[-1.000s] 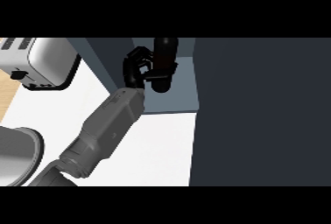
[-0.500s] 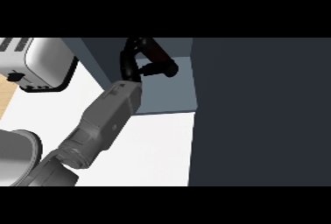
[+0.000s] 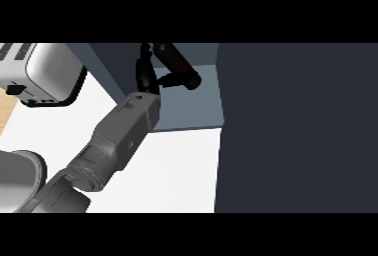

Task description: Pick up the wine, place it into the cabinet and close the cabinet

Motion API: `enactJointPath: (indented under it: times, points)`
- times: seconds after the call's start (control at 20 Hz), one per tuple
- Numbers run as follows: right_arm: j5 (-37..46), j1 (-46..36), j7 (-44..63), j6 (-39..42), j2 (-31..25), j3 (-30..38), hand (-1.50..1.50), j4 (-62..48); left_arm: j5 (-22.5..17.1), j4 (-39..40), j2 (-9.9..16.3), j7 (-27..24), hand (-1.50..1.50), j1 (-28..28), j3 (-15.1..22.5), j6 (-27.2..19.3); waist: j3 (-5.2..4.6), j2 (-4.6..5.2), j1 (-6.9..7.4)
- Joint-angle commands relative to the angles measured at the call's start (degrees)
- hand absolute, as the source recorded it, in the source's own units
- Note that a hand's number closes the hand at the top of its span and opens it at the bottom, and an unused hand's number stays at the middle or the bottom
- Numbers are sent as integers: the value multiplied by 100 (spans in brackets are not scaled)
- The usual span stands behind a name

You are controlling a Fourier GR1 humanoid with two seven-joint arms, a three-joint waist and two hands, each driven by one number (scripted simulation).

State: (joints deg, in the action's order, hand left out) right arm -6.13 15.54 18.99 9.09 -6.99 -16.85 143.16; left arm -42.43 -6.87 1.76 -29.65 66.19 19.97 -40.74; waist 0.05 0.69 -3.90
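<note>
A boxy toaster (image 3: 40, 70) of brushed metal with a black base stands left of the cabinet (image 3: 188, 107), on a smooth white surface (image 3: 177, 170). A rounded, dull grey shape (image 3: 15, 185) sits further out from the cabinet at the lower left; I cannot tell what it is.

The grey, hard-shelled forearm reaches into the cabinet's opening. There the left robot hand (image 3: 148, 75), black and glossy, is open beside the wine (image 3: 172, 57). This is a slim, dark reddish-brown bottle, tilted and let go, resting in the cabinet, which has a flat, matt blue-grey floor. The right robot hand is out of sight.

Just right of the opening, the door (image 3: 295, 125) is a broad, flat, dark slab.

The risks, as I judge them:
- Let go while tilted, the smooth round bottle could tip and roll out over the cabinet's front edge.
- It could knock the cabinet's side wall, which is close.
- Swinging the door before the forearm is out of the opening would trap the arm.
</note>
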Motion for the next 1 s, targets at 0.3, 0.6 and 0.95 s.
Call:
enactJointPath:
  times: [0.3,0.6,0.95]
  points:
    - [-646,314,438,116,-186,121,-150,1063,133,-54,314,-539,-150,-69,-114,604,-11,20,32]
    - [-464,130,551,-107,3,86,-150,884,164,-329,274,-570,-150,-45,-217,1225,-11,-19,193]
    - [-387,559,417,-59,-82,101,-150,1160,215,-1247,-154,-1090,-150,-548,-259,1099,-4,-130,377]
